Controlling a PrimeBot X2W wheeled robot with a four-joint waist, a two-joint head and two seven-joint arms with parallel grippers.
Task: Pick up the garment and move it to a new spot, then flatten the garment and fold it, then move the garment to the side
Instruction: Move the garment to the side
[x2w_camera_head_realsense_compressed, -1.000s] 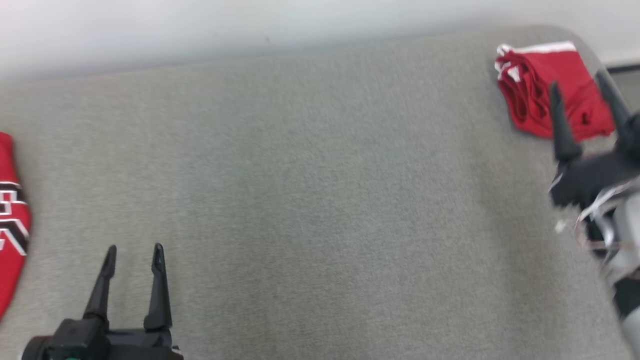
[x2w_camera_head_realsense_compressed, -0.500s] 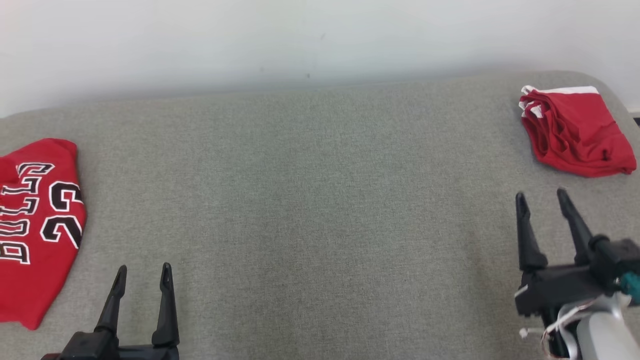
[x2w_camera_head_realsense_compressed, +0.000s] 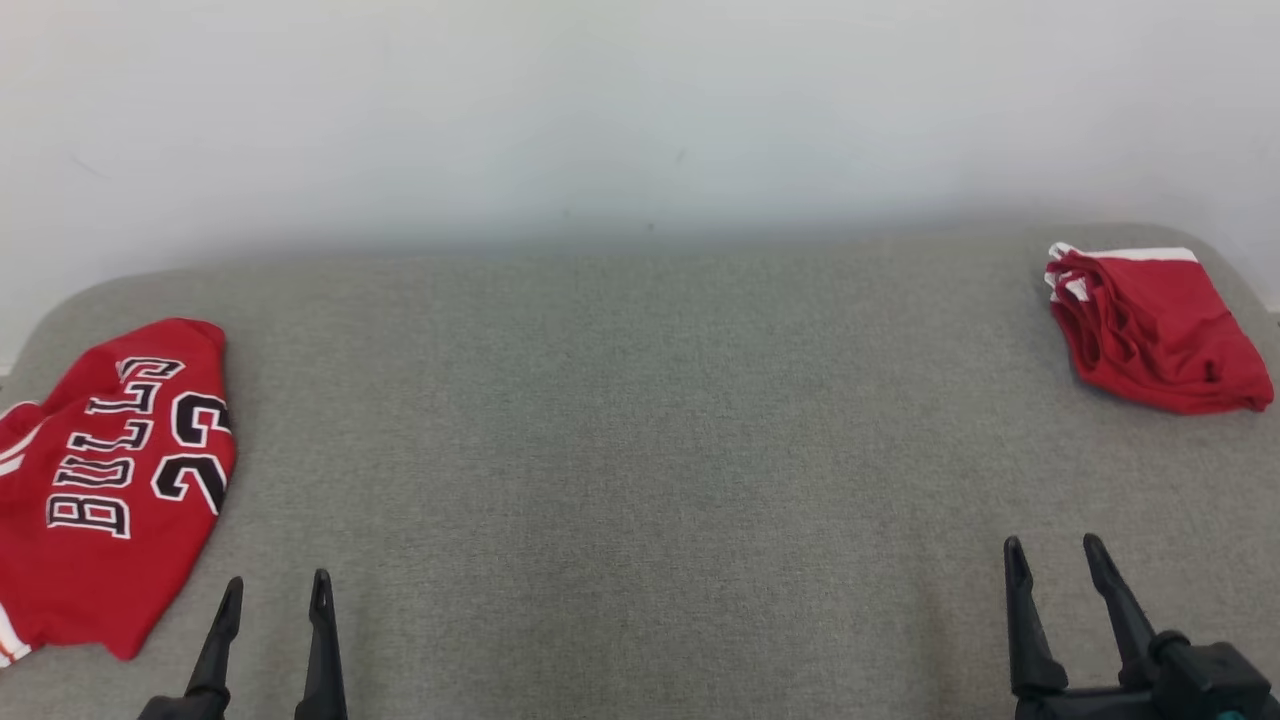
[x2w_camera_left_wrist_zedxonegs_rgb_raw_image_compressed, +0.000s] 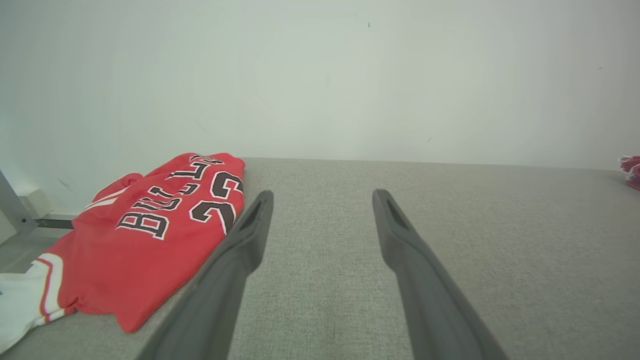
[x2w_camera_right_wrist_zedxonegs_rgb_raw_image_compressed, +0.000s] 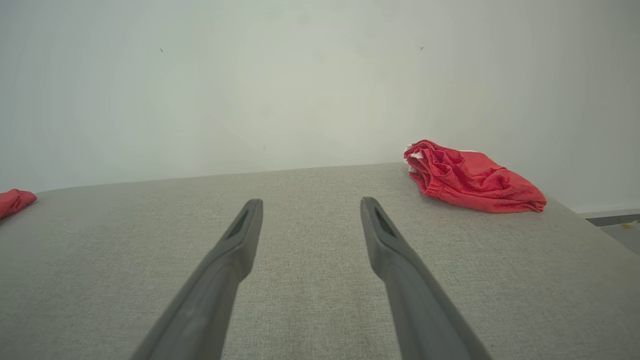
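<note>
Head view, near edge of grey bench (x2w_camera_head_realsense_compressed: 640, 450): left tool (x2w_camera_head_realsense_compressed: 278, 580) and right tool (x2w_camera_head_realsense_compressed: 1054, 542), both spread wide, gripping nothing. Farther back, at bench's left end, red Bulls jersey (x2w_camera_head_realsense_compressed: 120, 480). At bench's far right corner, folded red shorts (x2w_camera_head_realsense_compressed: 1160, 335), well apart from tools.

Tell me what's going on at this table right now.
Nothing is being handled at this moment. The left end effector and the right end effector are both open and empty, poised over the near part of the grey padded table. A red jersey lettered BULLS 23 lies at the table's left end, beside the left end effector. A bundled red garment with white trim sits at the far right corner, apart from the right end effector.
</note>
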